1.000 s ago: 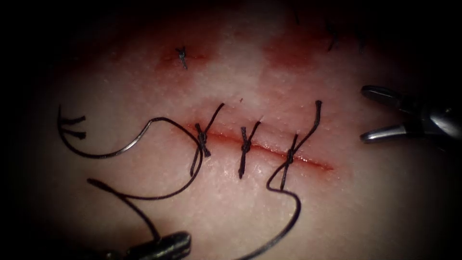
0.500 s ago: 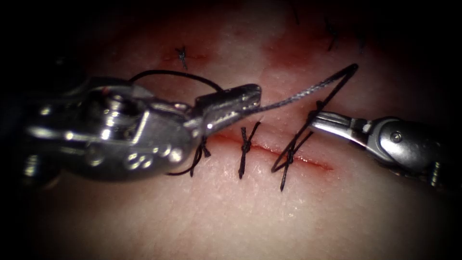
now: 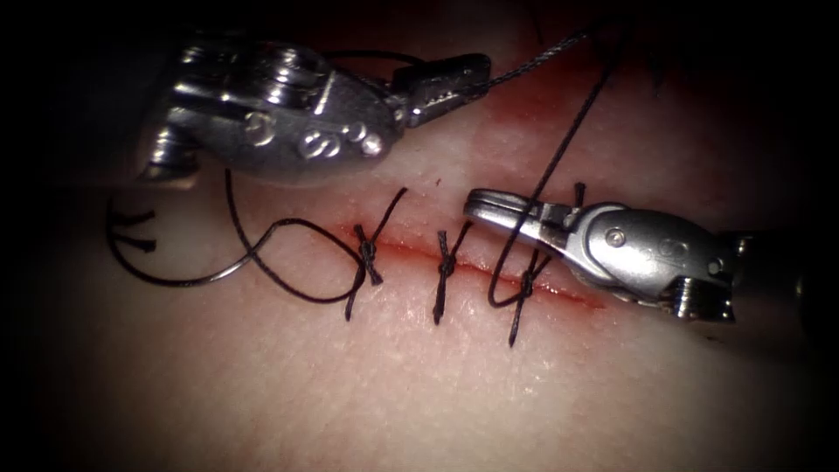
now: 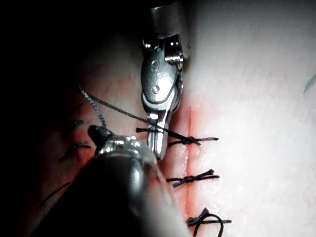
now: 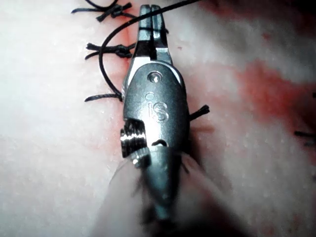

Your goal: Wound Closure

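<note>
The tissue (image 3: 419, 385) has a cut (image 3: 489, 273) crossed by three tied stitches (image 3: 446, 262). My left tool (image 3: 447, 79) is beyond the cut, shut on the thread (image 3: 533, 59), which runs taut up to the right. From there the thread drops across my right tool (image 3: 489, 206) and loops down to the rightmost stitch (image 3: 527, 281). The right tool's jaws are shut just above the cut; I see nothing gripped in them. Its jaws (image 5: 150, 19) and the thread (image 5: 101, 54) curving past them are also in the right wrist view. The curved needle (image 3: 175, 282) lies free on the tissue, left of the cut.
Red fluid (image 3: 542, 100) stains the tissue beyond the cut. Slack thread (image 3: 288, 284) curls from the needle toward the leftmost stitch (image 3: 367, 253). Older stitch ends (image 3: 655, 79) show at the far right. In the left wrist view the right tool (image 4: 157, 140) lies just left of the cut.
My left tool has carried the thread up and away from the cut. The right tool has shut and moved left, and the thread now lies across it.
</note>
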Motion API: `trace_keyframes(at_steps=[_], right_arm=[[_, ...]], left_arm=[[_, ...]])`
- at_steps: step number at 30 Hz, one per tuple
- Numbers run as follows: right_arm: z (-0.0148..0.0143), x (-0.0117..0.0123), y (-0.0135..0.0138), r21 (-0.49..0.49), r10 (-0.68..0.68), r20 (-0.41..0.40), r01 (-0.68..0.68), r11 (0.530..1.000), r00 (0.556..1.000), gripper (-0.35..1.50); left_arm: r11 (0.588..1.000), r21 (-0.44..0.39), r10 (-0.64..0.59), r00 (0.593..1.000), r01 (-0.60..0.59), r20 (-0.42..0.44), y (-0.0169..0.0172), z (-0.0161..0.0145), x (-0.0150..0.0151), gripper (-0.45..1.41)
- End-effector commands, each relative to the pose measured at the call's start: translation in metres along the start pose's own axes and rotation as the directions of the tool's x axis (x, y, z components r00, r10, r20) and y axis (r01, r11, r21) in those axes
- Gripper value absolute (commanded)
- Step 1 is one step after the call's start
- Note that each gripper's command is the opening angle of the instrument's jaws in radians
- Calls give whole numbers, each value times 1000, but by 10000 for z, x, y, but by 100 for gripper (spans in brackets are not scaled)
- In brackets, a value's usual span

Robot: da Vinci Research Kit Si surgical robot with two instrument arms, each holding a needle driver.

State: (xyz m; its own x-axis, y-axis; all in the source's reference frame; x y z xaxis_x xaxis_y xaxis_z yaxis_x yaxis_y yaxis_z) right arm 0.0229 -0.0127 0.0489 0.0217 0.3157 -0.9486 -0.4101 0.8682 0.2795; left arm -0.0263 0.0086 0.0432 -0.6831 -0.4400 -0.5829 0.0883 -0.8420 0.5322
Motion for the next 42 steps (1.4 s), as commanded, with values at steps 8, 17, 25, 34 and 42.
trace_keyframes(at_steps=[8,17,25,34,42], right_arm=[[14,15,-20,50,28,-84,-24,998,996,-35],[14,20,-32,110,90,-114,-77,991,989,-35],[4,17,-26,18,124,-118,-123,992,985,-35],[5,24,-15,-42,148,-129,-155,987,981,-5],[4,33,-7,-234,119,-122,-145,961,985,69]], left_arm=[[999,-26,41,999,-40,25,33,49,-30,-45],[997,-76,25,999,-22,41,86,72,-67,-45],[992,-123,36,997,-28,70,151,81,-78,-45],[992,-126,42,995,-30,91,182,79,-46,-45],[992,-125,35,996,-25,77,190,73,-1,-45]])
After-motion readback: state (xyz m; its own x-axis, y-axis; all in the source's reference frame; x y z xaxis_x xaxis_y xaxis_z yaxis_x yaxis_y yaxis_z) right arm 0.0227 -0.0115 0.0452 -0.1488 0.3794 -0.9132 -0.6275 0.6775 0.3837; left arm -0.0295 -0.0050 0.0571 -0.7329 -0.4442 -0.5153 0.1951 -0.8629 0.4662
